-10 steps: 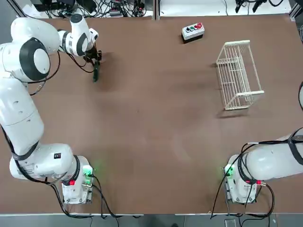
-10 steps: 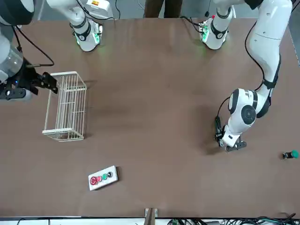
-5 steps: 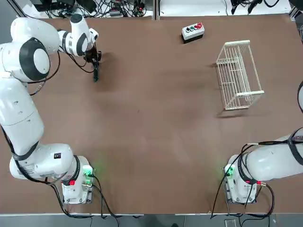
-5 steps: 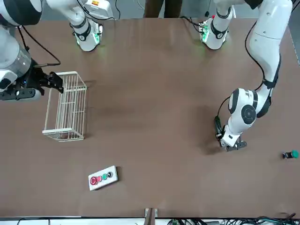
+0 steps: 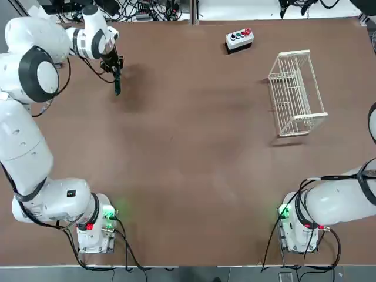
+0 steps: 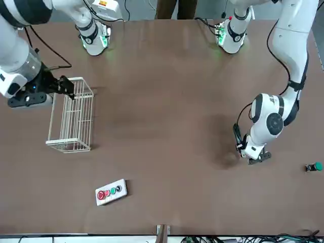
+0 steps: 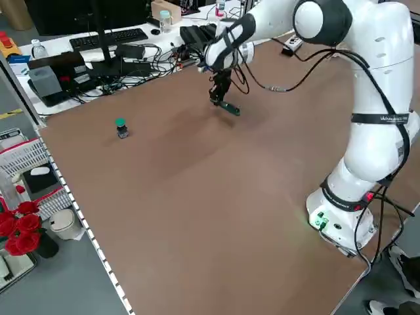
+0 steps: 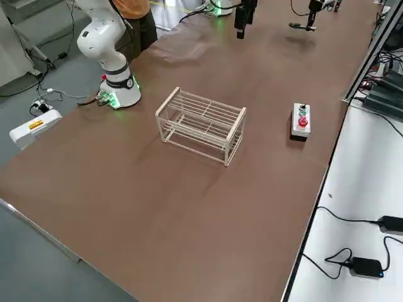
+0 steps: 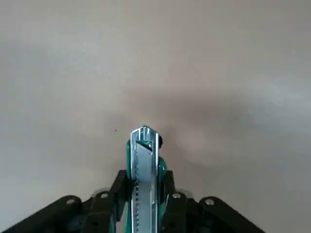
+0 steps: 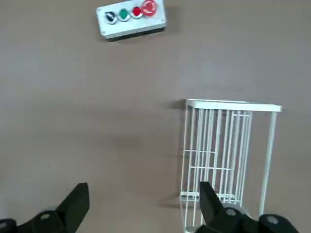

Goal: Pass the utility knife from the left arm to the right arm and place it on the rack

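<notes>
Left gripper (image 9: 146, 194) clenched on the utility knife (image 9: 146, 184) above the desk (image 5: 188, 176) at the left arm's side, right gripper (image 10: 145, 196) released, its fingers apart, raised over the desk near the white wire rack (image 5: 291, 94)

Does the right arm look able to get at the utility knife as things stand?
Probably not yet: the left gripper holds the utility knife at the far left, well away from the open right gripper.
</notes>
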You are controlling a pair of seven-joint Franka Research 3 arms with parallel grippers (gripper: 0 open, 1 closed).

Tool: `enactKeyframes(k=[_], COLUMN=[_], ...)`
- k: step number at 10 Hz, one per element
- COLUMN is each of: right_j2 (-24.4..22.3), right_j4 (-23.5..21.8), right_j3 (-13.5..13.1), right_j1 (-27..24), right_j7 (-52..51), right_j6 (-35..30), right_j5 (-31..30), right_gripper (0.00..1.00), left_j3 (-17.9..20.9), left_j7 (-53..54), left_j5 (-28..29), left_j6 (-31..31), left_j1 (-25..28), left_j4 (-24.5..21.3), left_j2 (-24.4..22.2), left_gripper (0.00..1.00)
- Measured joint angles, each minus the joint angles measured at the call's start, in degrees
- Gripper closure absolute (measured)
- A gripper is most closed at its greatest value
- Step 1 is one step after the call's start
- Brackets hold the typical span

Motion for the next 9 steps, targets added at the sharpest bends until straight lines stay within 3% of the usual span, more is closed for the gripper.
enactKeyframes(k=[3, 5, 9], right_j2=[-0.13, -0.18, 0.59], right_j4=[0.93, 1.2, 1.16], right_j3=[4.62, 6.68, 11.68], right_j1=[0.14, 0.14, 0.12], right_j7=[-6.35, -13.99, -33.32], right_j6=[0.89, 3.17, 8.24], right_j5=[-0.03, -0.04, -0.07], right_gripper=[0.0, 0.0, 0.0], left_j3=[-1.94, -5.53, -13.81], left_j7=[-7.58, -22.19, -46.84], left_j5=[-9.71, -10.69, -11.71], left_j6=[-10.09, -16.3, -21.75], left_j1=[-0.38, -0.89, -1.36], left_j4=[6.4, 11.7, 17.73], left_j2=[-1.94, -2.31, -2.55], left_gripper=[0.67, 0.67, 0.67])
